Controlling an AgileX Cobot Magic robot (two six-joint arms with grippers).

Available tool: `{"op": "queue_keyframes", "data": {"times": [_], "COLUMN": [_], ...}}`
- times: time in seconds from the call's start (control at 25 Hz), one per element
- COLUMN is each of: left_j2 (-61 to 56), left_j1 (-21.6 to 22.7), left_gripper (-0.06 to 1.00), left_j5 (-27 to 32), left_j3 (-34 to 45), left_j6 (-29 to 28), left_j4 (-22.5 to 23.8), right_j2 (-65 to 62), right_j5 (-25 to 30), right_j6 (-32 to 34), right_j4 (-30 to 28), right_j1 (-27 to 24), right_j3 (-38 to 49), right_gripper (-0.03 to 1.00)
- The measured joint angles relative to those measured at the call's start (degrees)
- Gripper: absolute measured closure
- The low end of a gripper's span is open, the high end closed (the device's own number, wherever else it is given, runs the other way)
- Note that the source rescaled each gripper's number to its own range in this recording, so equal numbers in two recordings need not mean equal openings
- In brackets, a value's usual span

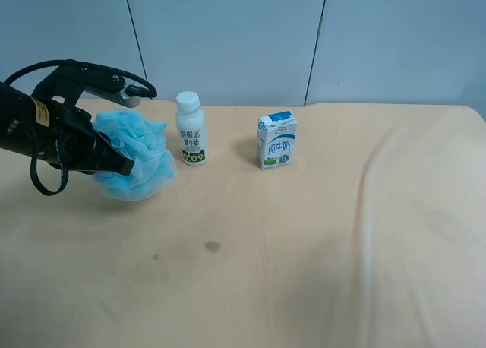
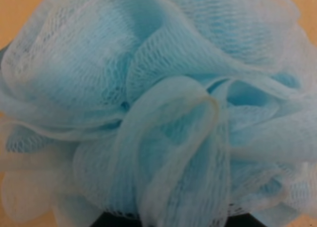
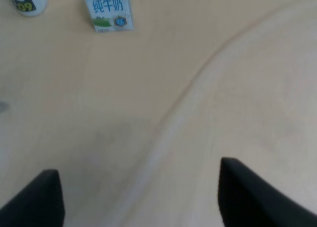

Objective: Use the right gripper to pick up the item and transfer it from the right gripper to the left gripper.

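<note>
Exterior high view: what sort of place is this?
Probably a robot lab bench, not a home: a cloth-covered table, bare grey wall panels behind, and staged props: pouf, bottle, carton.

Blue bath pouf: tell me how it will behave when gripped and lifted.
The bath pouf is loose ruffled mesh, so it will probably squash rather than resist. It looks airy, likely very light for its bulk. Its floppy folds should stop it rolling far.
</note>
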Motion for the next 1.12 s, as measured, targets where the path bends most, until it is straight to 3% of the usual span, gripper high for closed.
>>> {"op": "queue_keyframes", "data": {"times": [0.48, 0.84, 1.12], "left_j2": [0.0, 0.0, -3.3], "left_j1": [0.0, 0.0, 0.0], "left_gripper": [0.34, 0.19, 0.17], "left_j5": [-0.3, 0.5, 10.4], "left_j3": [0.0, 0.0, -2.4], "left_j6": [0.0, 0.0, 0.0], "left_j4": [0.0, 0.0, -0.7], "right_j2": [0.0, 0.0, 0.0], "right_j5": [0.0, 0.0, 0.0], "right_j6": [0.0, 0.0, 0.0], "right_j4": [0.0, 0.0, 0.0], "right_j1": [0.0, 0.0, 0.0], "right_j3": [0.0, 0.0, 0.0], "right_gripper": [0.28, 0.28, 0.28]}}
